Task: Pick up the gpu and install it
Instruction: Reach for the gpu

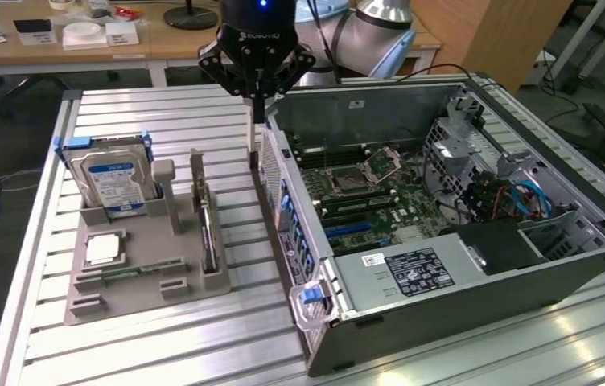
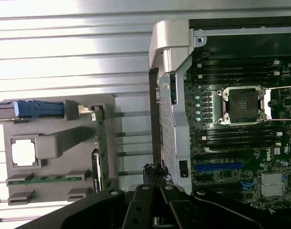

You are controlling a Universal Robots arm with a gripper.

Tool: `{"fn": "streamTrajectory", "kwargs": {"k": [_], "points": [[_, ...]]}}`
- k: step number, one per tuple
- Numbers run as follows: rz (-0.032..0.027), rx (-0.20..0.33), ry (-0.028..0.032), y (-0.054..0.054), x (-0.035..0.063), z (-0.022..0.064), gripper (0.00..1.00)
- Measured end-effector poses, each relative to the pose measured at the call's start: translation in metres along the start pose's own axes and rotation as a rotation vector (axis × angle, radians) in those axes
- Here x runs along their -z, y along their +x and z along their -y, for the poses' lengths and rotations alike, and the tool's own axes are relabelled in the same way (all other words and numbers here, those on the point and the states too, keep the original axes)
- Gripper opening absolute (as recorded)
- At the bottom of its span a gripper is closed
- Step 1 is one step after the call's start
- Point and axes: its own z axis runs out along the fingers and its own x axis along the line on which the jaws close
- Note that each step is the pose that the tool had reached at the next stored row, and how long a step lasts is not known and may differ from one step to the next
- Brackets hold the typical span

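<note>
One gripper (image 1: 257,104) — closed, empty — hangs beside the case (image 1: 475,310); gpu (image 1: 209,237) stands in tray (image 1: 131,288).

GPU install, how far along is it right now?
Nothing looks done yet. The gpu stands on edge in the grey parts tray, untouched. The tool hangs shut between that tray and the open computer case, holding nothing. Left: the whole pickup and seating the card. The blue expansion slot on the motherboard is bare.
</note>
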Motion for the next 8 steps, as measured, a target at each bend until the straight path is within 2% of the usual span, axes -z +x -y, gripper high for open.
{"fn": "streamTrajectory", "kwargs": {"k": [8], "points": [[0.0,0.0,0.0,0.012,0.0003,0.001,0.11]]}}
